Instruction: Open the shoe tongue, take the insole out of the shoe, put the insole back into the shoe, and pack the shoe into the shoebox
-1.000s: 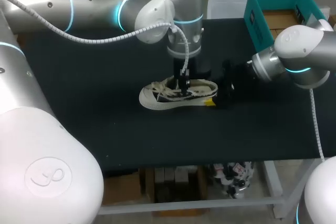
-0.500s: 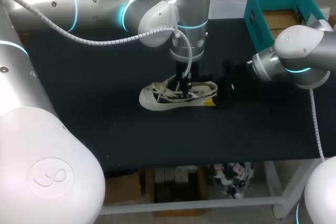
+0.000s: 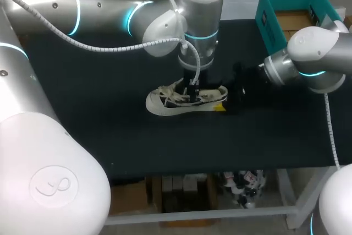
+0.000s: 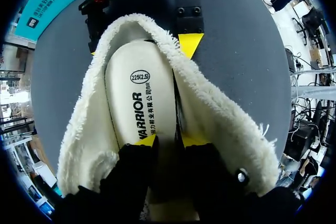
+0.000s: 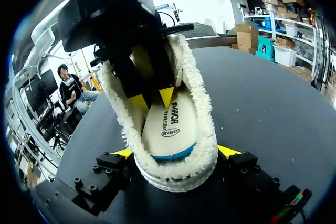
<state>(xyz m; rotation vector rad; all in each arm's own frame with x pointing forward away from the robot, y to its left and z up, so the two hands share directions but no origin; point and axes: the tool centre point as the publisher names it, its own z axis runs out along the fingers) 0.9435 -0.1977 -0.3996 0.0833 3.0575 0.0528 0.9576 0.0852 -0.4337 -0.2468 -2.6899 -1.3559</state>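
In the head view, my left arm's wrist is now a little further right than a second ago. The shoe [image 3: 184, 103] lies at the same place, in the middle of the worktop [image 3: 99, 92]. The left gripper [image 3: 192, 87] is down in its opening and the right gripper [image 3: 226, 102] is at the heel. The shoebox [image 3: 289, 9] stands at the far right corner, well apart, with bare worktop between.

In the left wrist view, the jaws stand part open over the fore part of the insole [image 4: 139, 82], which lies mostly inside the shoe; I judge the insole step is in hand.

In the right wrist view, the jaws are spread wide and clamp the heel from both sides.

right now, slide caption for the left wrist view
Left gripper part open at the insole inside the fleece-lined shoe
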